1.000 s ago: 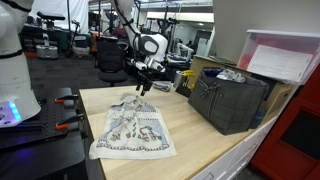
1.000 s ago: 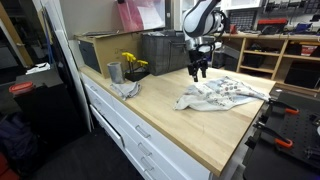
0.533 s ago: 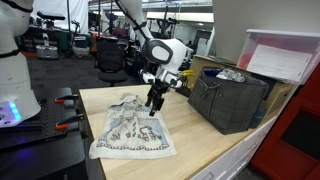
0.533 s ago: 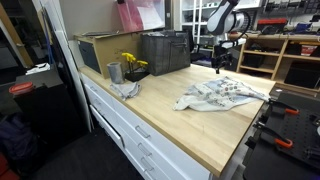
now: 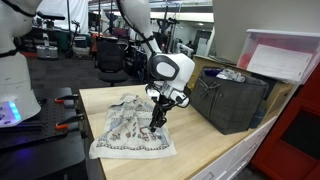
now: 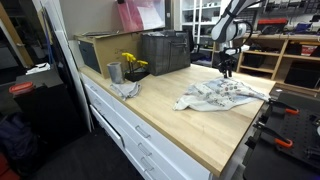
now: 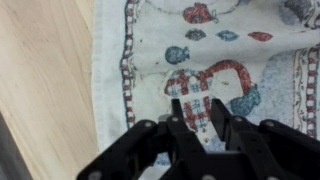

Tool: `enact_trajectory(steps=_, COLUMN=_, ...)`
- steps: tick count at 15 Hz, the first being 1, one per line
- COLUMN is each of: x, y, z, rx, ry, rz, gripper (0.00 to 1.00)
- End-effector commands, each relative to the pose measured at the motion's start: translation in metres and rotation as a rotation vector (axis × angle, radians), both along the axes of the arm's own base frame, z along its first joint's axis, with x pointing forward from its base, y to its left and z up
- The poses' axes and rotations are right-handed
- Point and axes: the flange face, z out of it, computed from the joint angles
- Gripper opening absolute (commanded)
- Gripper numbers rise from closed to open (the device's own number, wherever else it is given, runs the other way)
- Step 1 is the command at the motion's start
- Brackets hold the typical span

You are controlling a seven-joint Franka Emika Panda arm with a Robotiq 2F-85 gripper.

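My hand (image 5: 157, 119) hung low over the patterned cloth (image 5: 125, 135), which lay rumpled on the wooden counter (image 5: 205, 140) at the middle of the frame in an exterior view. The hand stood above the cloth's right part, close to its surface. A dark crate (image 5: 228, 100) sat well apart at the right. In the wrist view my fingers (image 7: 178, 122) came in from the bottom edge with only a narrow gap between them, directly over a red checked print. The cloth filled the frame beneath them, leaving bare counter down the left. I could not tell whether the fingers gripped the fabric.
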Motion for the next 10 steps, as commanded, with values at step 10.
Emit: enact_trajectory(steps=10, x=0.028, y=-0.033, z=-0.061, rx=-0.086, ry=-0.081, rz=0.028, gripper=0.00)
